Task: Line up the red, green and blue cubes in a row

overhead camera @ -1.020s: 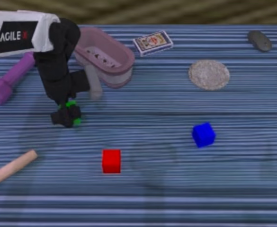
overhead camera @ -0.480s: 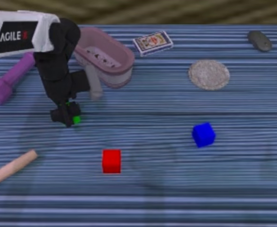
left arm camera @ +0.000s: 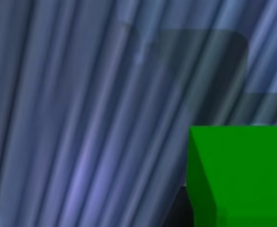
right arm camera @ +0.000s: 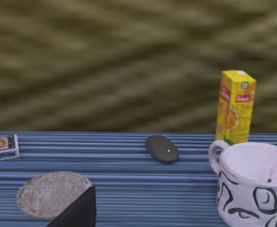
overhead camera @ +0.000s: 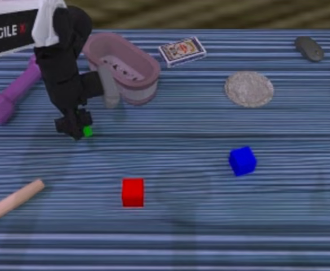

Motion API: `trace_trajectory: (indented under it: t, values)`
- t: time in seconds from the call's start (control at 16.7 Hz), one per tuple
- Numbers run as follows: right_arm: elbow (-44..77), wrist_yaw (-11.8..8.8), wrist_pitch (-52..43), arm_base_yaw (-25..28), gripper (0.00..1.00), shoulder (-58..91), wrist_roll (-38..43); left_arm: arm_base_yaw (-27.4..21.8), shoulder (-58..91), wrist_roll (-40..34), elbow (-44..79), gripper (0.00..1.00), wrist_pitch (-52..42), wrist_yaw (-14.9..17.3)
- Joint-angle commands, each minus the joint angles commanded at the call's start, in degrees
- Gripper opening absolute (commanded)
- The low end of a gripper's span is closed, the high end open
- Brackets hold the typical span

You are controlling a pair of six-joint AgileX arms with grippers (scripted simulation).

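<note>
Top view shows the green cube (overhead camera: pixel 87 131) pinched in my left gripper (overhead camera: pixel 77 127), above the table's left part near the pink tub (overhead camera: pixel 148 66). Red cube (overhead camera: pixel 132 192) and blue cube (overhead camera: pixel 242 160) lie well apart; no row yet.

- Left arm: reaches in from the top view's upper left; wrist pointed down over the left part of the table
- Left gripper (overhead camera: pixel 77 127): fingers closed on the green cube (overhead camera: pixel 87 131); cube held off the table surface
- Right arm: outside the top view
</note>
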Motion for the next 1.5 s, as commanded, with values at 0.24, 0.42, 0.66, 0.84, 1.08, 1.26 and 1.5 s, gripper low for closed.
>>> trace_trajectory:
  t: [0.24, 0.42, 0.66, 0.84, 1.08, 1.26, 1.5]
  values:
    - [0.00, 0.00, 0.00, 0.00, 1.00, 0.00, 0.00, 0.50, -2.63, -0.09, 3.92, 0.00, -6.40, -0.04]
    - [0.00, 0.00, 0.00, 0.00, 1.00, 0.00, 0.00, 0.52, -2.77, -0.10, 4.05, 0.00, -6.59, -0.04]
    - [0.00, 0.00, 0.00, 0.00, 1.00, 0.00, 0.00, -2.00, -3.26, -0.87, 3.29, 0.00, -6.37, -0.06]
    - [0.00, 0.00, 0.00, 0.00, 1.00, 0.00, 0.00, -9.20, -5.40, -3.57, 0.98, 0.00, -6.22, -0.06]
    - [0.00, 0.00, 0.00, 0.00, 1.00, 0.00, 0.00, -21.91, -8.91, -7.95, -2.97, 0.00, -6.00, -0.03]
    - [0.00, 0.00, 0.00, 0.00, 1.00, 0.00, 0.00, -27.06, -10.95, -10.17, -4.91, 0.00, -5.68, -0.07]
    - [0.00, 0.00, 0.00, 0.00, 1.00, 0.00, 0.00, -27.58, -11.23, -10.45, -5.16, 0.00, -5.62, -0.08]
